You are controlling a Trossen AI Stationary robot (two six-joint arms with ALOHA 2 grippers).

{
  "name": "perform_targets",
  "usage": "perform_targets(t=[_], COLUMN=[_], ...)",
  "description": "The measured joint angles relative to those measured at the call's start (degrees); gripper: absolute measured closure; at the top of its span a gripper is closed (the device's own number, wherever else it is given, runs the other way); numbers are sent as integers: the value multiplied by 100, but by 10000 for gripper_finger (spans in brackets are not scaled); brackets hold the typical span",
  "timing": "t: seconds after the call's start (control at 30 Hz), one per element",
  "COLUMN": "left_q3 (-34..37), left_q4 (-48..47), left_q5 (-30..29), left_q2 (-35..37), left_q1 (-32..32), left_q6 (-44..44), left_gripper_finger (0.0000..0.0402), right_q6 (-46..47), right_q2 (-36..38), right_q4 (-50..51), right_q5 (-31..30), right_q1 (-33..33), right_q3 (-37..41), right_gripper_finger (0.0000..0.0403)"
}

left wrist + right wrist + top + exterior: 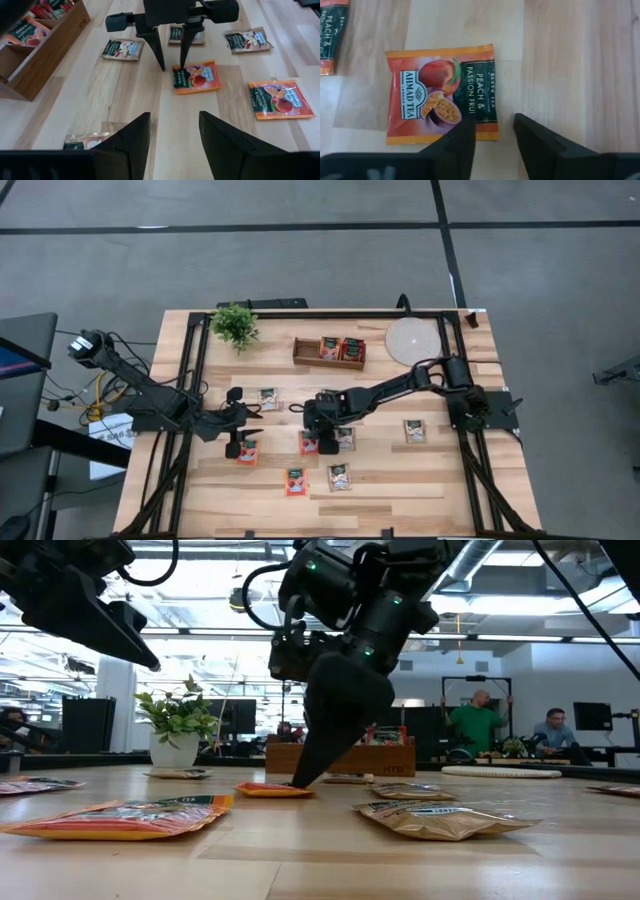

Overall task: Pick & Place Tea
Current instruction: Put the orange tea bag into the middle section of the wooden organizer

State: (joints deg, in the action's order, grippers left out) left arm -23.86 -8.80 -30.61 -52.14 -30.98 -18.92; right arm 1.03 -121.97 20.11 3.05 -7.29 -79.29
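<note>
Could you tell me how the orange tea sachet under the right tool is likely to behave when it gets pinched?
The orange sachet lies flat on the table, so an edge may be hard to catch. It looks thin and light, so probably floppy. Its glossy wrapper might slide under the right tool.

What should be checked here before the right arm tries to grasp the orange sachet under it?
1. Right end effector open: ok, gap shows between the fingers.
2. Centred on the orange sachet: not ok, only one finger overlaps its dark edge; the other is over bare wood.
3. Sachet flat and apart from the others: ok.
4. Tips down at the table: ok in the low view; contact cannot tell.
5. Left end effector out of the way: ok, open, off to the side.
6. Tray has room: ok, one compartment looks empty.
</note>
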Motion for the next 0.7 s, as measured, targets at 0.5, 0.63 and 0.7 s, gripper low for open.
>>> perform_targets(t=[0.5,0.63,0.7], left_q3=[0,0,0], left_q4=[0,2,4], left_q5=[17,17,15], left_q2=[-2,-2,-2], left_q1=[-2,-2,-2], left_q6=[-26,-39,-39], left_gripper_finger=[240,240,240], right_q6=[40,41,45], right_q2=[37,84,90], right_q4=[239,260,257], right_q5=[-140,-241,-288], right_q1=[-4,-13,-24], right_q3=[17,27,28], right_gripper_finger=[395,401,400])
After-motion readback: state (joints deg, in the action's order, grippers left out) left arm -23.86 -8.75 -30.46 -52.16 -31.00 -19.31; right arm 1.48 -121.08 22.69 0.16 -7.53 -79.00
